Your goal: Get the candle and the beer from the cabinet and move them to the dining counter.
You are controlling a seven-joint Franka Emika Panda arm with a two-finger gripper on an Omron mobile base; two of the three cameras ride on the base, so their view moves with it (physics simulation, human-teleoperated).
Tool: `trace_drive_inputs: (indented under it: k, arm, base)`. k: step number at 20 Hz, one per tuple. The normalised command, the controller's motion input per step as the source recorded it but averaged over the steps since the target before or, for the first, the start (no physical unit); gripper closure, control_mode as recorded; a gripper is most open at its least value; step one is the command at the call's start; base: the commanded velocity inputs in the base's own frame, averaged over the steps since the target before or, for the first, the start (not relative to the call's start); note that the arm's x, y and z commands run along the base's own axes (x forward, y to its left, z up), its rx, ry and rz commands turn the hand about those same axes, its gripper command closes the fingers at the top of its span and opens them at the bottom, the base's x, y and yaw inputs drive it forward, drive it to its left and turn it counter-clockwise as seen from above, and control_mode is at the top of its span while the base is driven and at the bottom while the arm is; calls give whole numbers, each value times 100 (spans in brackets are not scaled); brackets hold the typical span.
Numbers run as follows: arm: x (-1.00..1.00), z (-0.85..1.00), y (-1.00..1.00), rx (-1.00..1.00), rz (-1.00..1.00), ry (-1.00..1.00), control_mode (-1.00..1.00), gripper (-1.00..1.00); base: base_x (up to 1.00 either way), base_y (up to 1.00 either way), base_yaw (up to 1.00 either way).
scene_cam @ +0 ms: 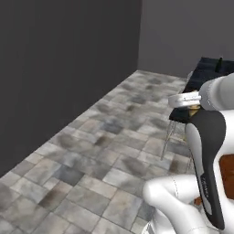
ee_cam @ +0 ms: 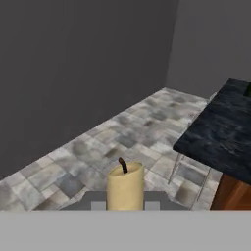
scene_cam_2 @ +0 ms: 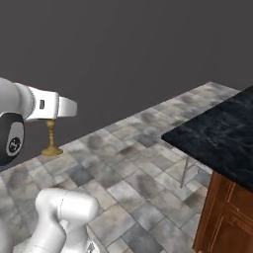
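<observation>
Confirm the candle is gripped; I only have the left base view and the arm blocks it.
Observer: Yes. In the hand view the gripper is shut on the candle, wick upward.
Operator: Is its base touching anything?
Observer: No. In the right base view the brass holder hangs under the hand, above the floor tiles.
Operator: Over the dining counter yet?
Observer: No. The dining counter lies off to the right of the candle, apart from it.

The black veined dining counter (scene_cam_2: 222,133) stands on the right over grey stone floor tiles (scene_cam_2: 128,168); a dark bottle (scene_cam: 220,62) stands on its far end.
</observation>
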Motion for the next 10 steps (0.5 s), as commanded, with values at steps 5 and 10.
trace_drive_inputs:
  k: [5,10]
  arm:
    - [0,0,0,0,0,0,100,100]
    - [0,0,0,0,0,0,100,100]
  base:
    - [57,66,-76]
    - [60,73,-75]
